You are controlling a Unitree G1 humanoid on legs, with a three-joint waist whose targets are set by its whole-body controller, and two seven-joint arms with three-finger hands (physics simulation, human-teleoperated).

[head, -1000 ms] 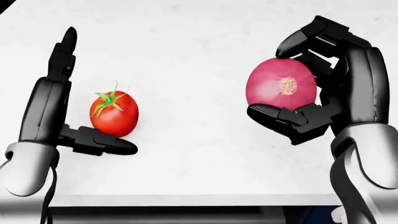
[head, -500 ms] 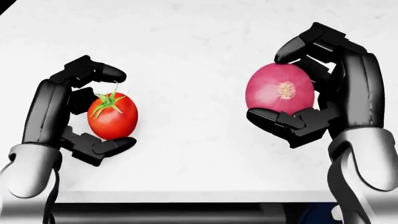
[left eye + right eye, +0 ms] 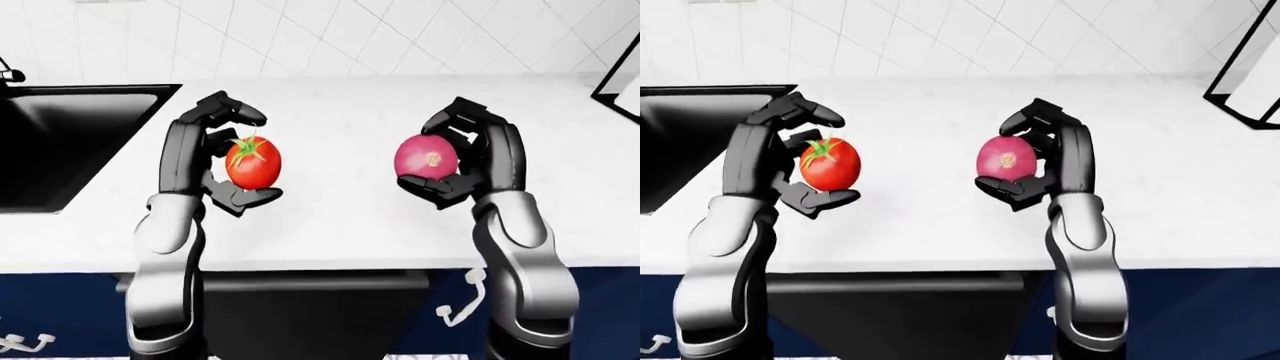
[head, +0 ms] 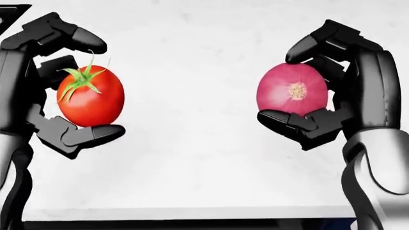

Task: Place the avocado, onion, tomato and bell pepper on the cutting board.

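In the left-eye view, the left robot hand (image 3: 225,161) is clamped on the tomato (image 3: 253,162), with black fingers curled over its top and a thumb pressed under it. The tomato is red, its green stem pointing up and to the view's left, and it is held up off the white desk (image 3: 330,217). The right robot hand (image 3: 462,161) is clamped on the onion (image 3: 426,156), a purple-red bulb whose pale root end faces the camera; fingers arch over it and the thumb cradles it from below. The two are well apart, at about the same height in the view. A black sink (image 3: 60,142) is sunk into the desk at the view's left, and a white tiled wall (image 3: 320,34) runs along the top. Dark blue cabinet fronts (image 3: 600,315) show below the desk edge.

In the head view, the tomato (image 4: 90,96) fills the left robot hand (image 4: 44,91) near the left edge, fingers closed above and below it. The onion (image 4: 293,96) sits in the right robot hand (image 4: 332,91), gripped the same way. Behind both lies the bare white desk (image 4: 192,158).

In the right-eye view, the same grasps appear shifted toward the view's left: tomato (image 3: 830,165) in the left robot hand (image 3: 780,161), onion (image 3: 1006,157) in the right robot hand (image 3: 1045,161). A dark-framed object (image 3: 1248,67), cut off by the picture's edge, stands at the upper right; I cannot tell what it is.
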